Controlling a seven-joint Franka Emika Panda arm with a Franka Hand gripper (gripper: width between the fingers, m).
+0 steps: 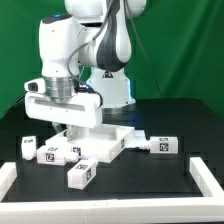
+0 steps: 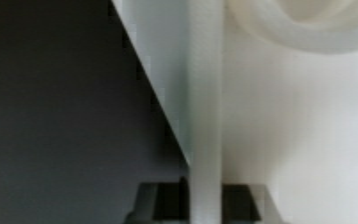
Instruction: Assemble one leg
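Note:
My gripper (image 1: 70, 122) reaches down onto the near left edge of the big flat white panel (image 1: 100, 138) in the middle of the black table. In the wrist view the gripper (image 2: 204, 200) has its two dark fingers (image 2: 162, 202) pressed on either side of the panel's thin white edge (image 2: 204, 120). Several small white tagged legs lie loose around the panel. One leg (image 1: 28, 146) and another (image 1: 50, 152) lie toward the exterior view's left. One leg (image 1: 80, 173) lies in front and one (image 1: 160, 146) toward the exterior view's right. No leg shows in the wrist view.
A white raised border (image 1: 100, 206) runs along the table's front and up both sides (image 1: 206, 172). The robot's base (image 1: 118, 95) stands behind the panel, with a green wall behind it. In the wrist view dark table (image 2: 60, 110) lies beside the panel.

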